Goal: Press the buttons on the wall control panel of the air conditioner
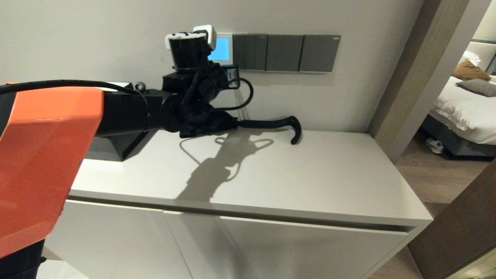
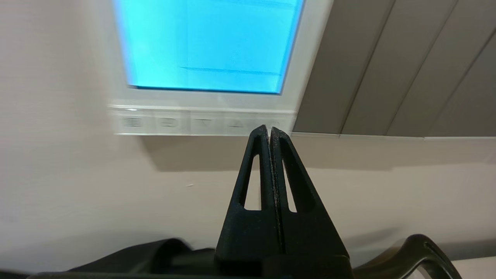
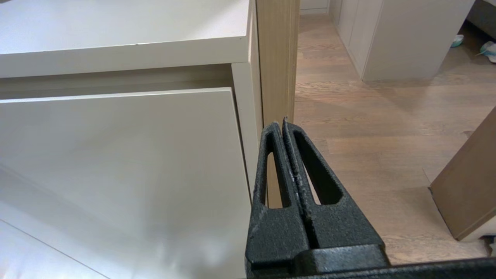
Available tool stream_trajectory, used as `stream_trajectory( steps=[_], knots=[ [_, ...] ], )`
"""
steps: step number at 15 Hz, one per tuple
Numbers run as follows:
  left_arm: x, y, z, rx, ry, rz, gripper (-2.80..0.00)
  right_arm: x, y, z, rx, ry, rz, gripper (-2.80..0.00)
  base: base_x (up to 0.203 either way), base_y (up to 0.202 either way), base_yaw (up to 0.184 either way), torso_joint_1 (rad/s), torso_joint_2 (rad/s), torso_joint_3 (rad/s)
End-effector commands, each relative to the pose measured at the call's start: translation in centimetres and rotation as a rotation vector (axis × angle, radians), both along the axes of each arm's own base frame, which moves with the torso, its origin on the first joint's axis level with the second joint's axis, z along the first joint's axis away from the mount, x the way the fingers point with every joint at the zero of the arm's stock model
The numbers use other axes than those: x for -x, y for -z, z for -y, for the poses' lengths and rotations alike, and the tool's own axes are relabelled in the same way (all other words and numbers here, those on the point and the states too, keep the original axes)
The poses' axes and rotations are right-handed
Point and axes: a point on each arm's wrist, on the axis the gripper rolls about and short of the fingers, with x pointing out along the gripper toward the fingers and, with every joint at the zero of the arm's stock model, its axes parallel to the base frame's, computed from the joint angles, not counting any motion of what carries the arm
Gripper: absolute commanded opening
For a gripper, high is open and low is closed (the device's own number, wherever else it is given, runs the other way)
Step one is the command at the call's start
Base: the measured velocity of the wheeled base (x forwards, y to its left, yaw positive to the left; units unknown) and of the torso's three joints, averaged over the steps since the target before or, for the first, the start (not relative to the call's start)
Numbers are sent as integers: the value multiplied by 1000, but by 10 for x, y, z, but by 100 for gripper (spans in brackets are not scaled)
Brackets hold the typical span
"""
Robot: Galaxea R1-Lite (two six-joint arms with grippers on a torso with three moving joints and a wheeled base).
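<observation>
The air conditioner's wall control panel (image 1: pixel 222 49) is a white-framed thermostat on the wall with a glowing light blue screen (image 2: pixel 209 44). A row of pale buttons (image 2: pixel 193 123) runs along its bottom edge. My left gripper (image 2: pixel 269 130) is shut and empty, its tips at the right end of the button row; I cannot tell if they touch. In the head view the left wrist (image 1: pixel 190 50) hides the panel's left part and its buttons. My right gripper (image 3: pixel 281 124) is shut and empty, parked low beside the cabinet's right end.
Dark grey switch plates (image 1: pixel 286 53) sit just right of the panel. A white cabinet top (image 1: pixel 271 174) lies below, with a black umbrella (image 1: pixel 271 124) lying along the wall. A wooden door frame (image 1: pixel 403 77) and a bedroom are on the right.
</observation>
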Motion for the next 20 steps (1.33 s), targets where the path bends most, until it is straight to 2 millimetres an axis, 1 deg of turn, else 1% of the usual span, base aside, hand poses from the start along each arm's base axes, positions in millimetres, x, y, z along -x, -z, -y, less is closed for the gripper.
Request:
stream_trajectory(
  steps=[1,5,7,10,12,13,14,16,18,20],
  knots=[
    [21,-24,-7,20,11,33,-280,0,1,0,0,0,-2,-280,0,0,0,0,0,0],
    [58,-48,-15,34,44,56,-280,0,1,0,0,0,-2,-280,0,0,0,0,0,0],
    [76,-58,-24,32,70,66,-280,0,1,0,0,0,-2,-280,0,0,0,0,0,0],
    [112,-76,-44,22,147,83,-280,0,1,0,0,0,-2,-280,0,0,0,0,0,0],
    [139,-84,-62,-17,177,73,-280,0,1,0,0,0,-2,-280,0,0,0,0,0,0],
    [152,-85,-71,-38,183,63,-280,0,1,0,0,0,-2,-280,0,0,0,0,0,0],
    [165,-81,-80,-57,187,45,-280,0,1,0,0,0,-2,-280,0,0,0,0,0,0],
    [184,-73,-99,-82,181,19,-280,0,1,0,0,0,-2,-280,0,0,0,0,0,0],
    [207,-72,-128,-83,138,28,-280,0,1,0,0,0,-2,-280,0,0,0,0,0,0],
    [238,-69,-158,-91,77,47,-280,0,1,0,0,0,-2,-280,0,0,0,0,0,0]
  ],
)
